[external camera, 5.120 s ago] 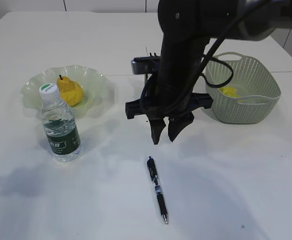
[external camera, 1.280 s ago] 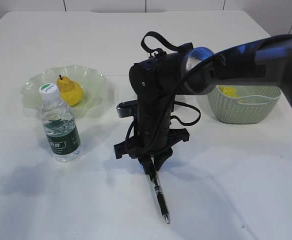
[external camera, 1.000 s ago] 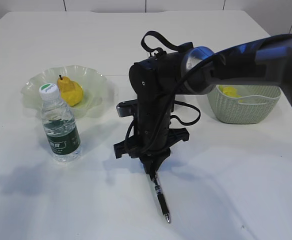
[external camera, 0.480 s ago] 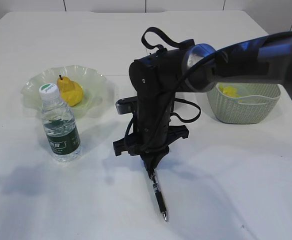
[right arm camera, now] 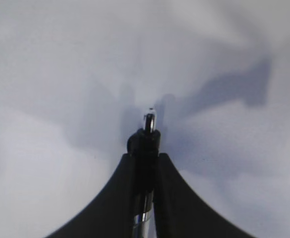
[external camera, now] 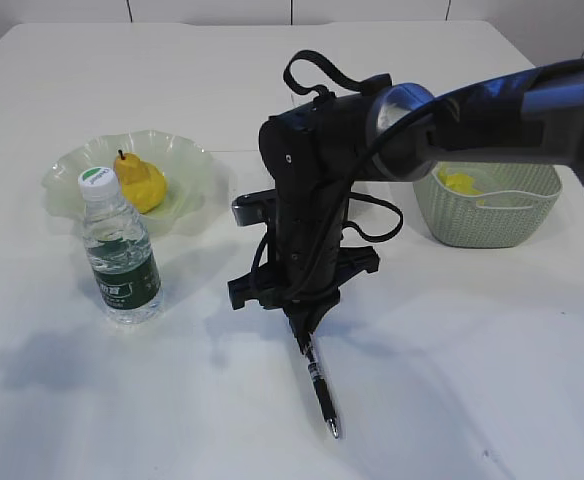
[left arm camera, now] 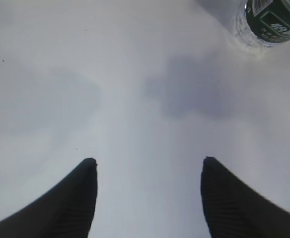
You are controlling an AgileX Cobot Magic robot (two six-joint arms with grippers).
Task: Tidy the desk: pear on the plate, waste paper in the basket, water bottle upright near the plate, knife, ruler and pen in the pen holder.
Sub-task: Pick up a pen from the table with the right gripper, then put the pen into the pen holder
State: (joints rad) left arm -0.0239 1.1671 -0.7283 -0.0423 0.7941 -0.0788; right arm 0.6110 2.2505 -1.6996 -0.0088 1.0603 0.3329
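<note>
My right gripper (external camera: 300, 334) is shut on the upper end of the black pen (external camera: 319, 386). The rest of the pen slants toward the front edge, low over the white desk (external camera: 472, 350). In the right wrist view the pen (right arm camera: 145, 140) sticks out between the closed fingers (right arm camera: 166, 188) of the right gripper (right arm camera: 145, 157). The pear (external camera: 142, 184) lies on the green plate (external camera: 188, 160). The water bottle (external camera: 120, 250) stands upright in front of it. My left gripper (left arm camera: 147, 161) hangs open over bare desk near the bottle (left arm camera: 273, 20). Knife, ruler and pen holder are out of view.
The sage-green basket (external camera: 492, 215) stands at the right with yellow waste paper (external camera: 460, 183) inside. The right arm's black body (external camera: 307, 190) blocks the desk's middle behind it.
The right gripper's jaws have narrowed onto the pen's upper end. The arm has come down. The left gripper has not moved.
</note>
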